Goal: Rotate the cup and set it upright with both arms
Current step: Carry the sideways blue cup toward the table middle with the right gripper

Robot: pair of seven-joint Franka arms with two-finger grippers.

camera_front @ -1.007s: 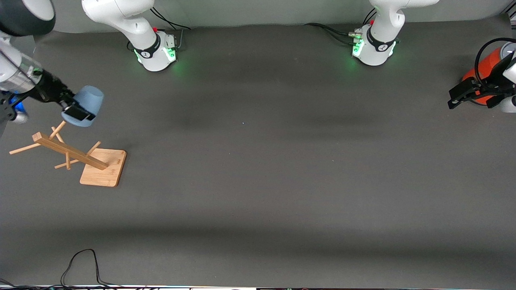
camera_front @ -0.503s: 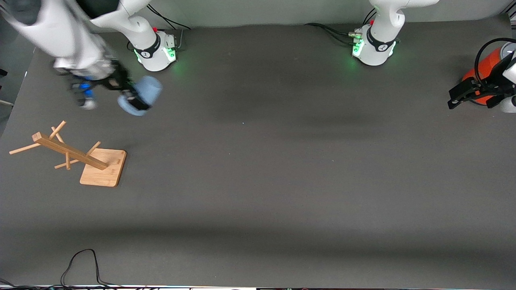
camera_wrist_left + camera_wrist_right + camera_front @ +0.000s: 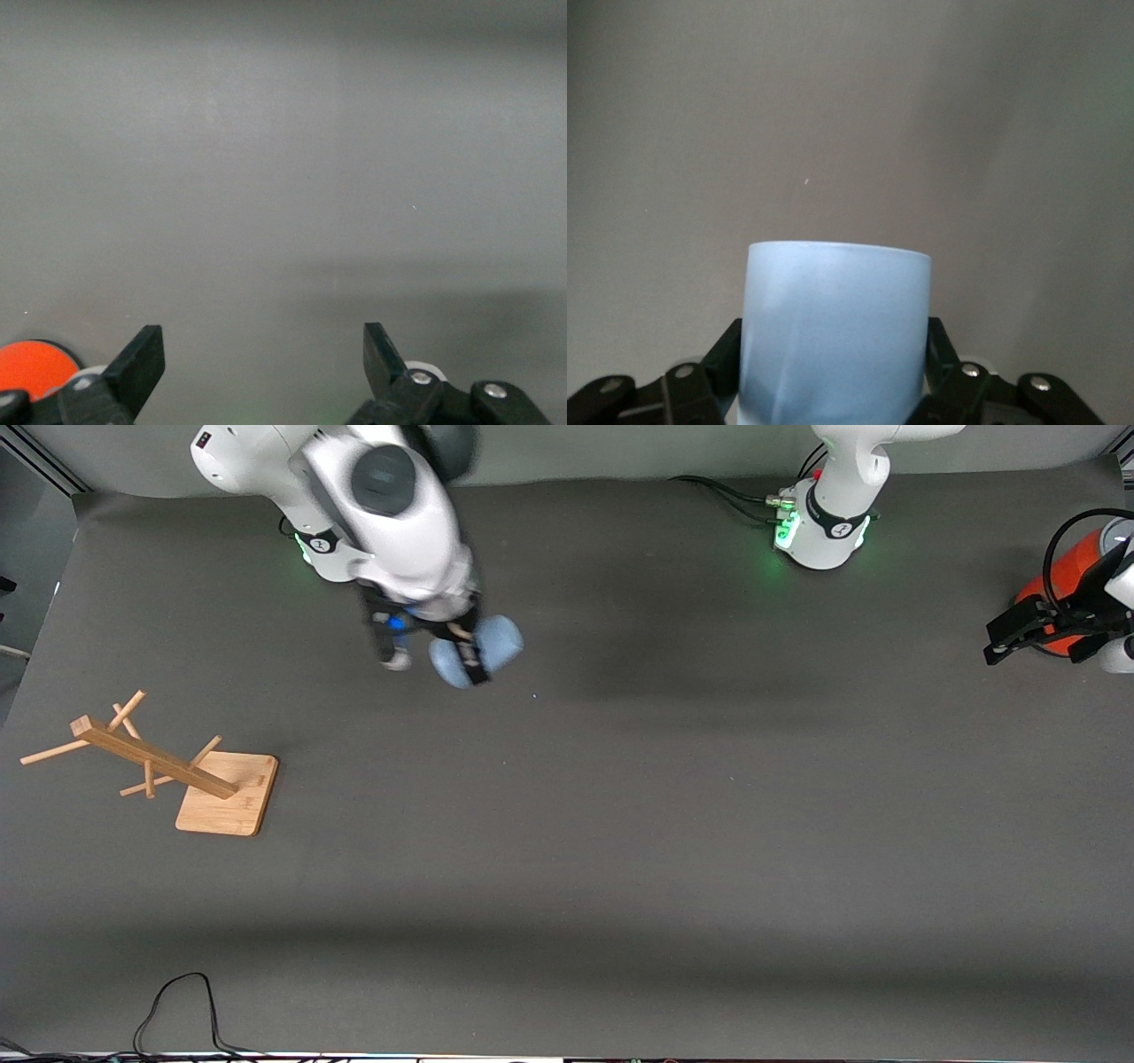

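Observation:
The pale blue cup (image 3: 483, 648) is held on its side in the air by my right gripper (image 3: 468, 657), over the mat's middle close to the right arm's base. In the right wrist view the cup (image 3: 835, 332) fills the space between the black fingers (image 3: 725, 354), which clamp its sides. My left gripper (image 3: 1036, 633) waits at the left arm's end of the table, open and empty; in the left wrist view its fingertips (image 3: 146, 354) stand wide apart over bare mat, the gripper (image 3: 263, 354) holding nothing.
A wooden cup rack (image 3: 159, 766) with pegs stands on its square base toward the right arm's end. An orange-red can (image 3: 1059, 584) stands right by the left gripper and also shows in the left wrist view (image 3: 31, 367). A black cable (image 3: 177, 1001) lies at the near edge.
My right arm has swung the cup away from above the wooden rack toward the table's middle. The left arm has not moved.

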